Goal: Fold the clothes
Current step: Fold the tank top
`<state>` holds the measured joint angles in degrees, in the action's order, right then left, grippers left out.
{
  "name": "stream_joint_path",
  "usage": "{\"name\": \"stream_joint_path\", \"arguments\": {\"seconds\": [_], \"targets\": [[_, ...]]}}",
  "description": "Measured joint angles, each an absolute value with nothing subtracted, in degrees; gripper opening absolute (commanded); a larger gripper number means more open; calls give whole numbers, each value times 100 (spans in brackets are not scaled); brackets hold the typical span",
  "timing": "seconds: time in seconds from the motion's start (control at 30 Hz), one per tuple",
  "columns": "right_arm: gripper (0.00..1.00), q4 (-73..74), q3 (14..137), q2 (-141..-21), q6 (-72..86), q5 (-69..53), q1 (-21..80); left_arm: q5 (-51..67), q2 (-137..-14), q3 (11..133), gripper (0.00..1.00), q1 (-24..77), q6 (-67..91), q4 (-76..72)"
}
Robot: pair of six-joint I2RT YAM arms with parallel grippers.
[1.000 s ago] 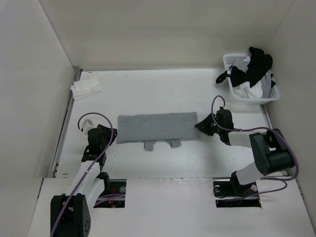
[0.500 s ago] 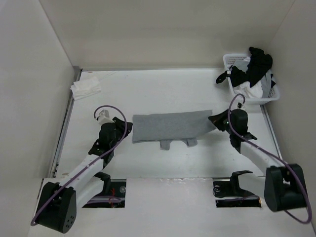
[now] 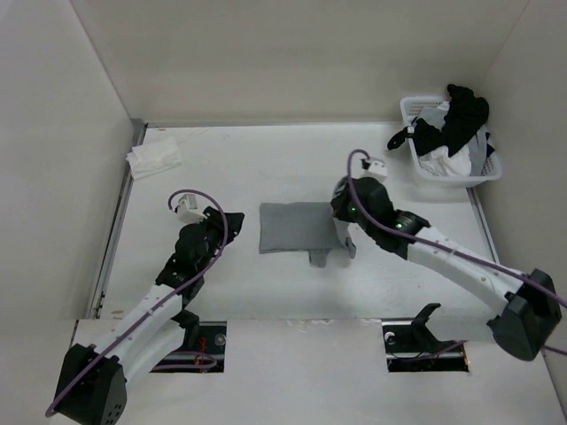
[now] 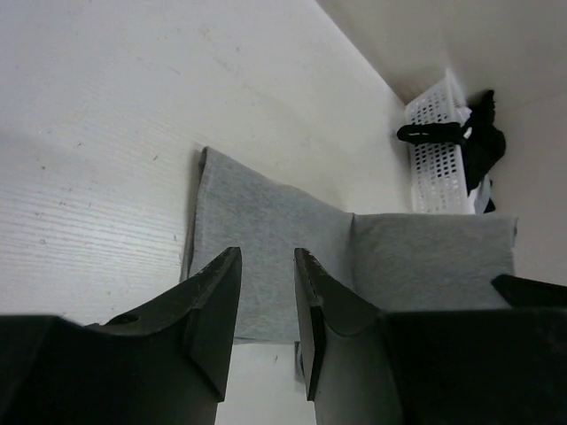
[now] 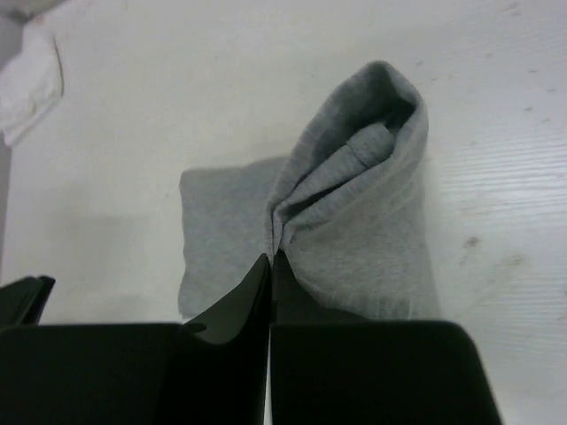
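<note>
T-shirt (image 3: 297,227) sits in the middle of the table (image 3: 266,168), folded into a narrow strip with its right end lifted and doubled over. Right gripper (image 5: 270,266) is clamped tight on that raised fold. Left gripper (image 4: 266,257) is part open with nothing in it, just left of the shirt. Basket (image 3: 443,177) of dark and white clothes far right, white cloth (image 3: 152,158) far left
</note>
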<state>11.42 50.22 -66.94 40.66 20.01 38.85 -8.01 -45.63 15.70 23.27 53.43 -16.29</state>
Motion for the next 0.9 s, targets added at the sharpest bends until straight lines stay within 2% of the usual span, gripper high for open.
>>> {"name": "stream_joint_path", "arguments": {"seconds": [0.27, 0.3, 0.4, 0.47, 0.53, 0.6, 0.73, 0.9], "targets": [[1, 2274, 7566, -9185, 4115, 2829, 5310, -530, -3892, 1240, 29, 2012, 5404, -1527], [4, 2392, 7883, -9498, 4143, 2862, 5408, -471, -3798, 1190, 29, 1925, 5411, -1494], [23, 2679, 8818, -10510, 4268, 2895, 5655, -248, -3566, 1063, 32, 1597, 5437, -1387], [33, 2810, 9275, -11085, 4342, 2873, 5791, -54, -3454, 985, 33, 1326, 5448, -1308], [38, 2882, 9415, -11430, 4390, 2845, 5935, 145, -3398, 917, 33, 1063, 5450, -1256], [39, 3059, 9380, -11502, 4403, 2801, 6073, 338, -3380, 860, 34, 832, 5452, -1210], [36, 2998, 8919, -10997, 4392, 2757, 6276, 506, -3489, 832, 34, 744, 5454, -1175], [4, 2423, 7439, -9164, 4285, 2753, 6250, 552, -3809, 832, 34, 805, 5424, -1177]]}}
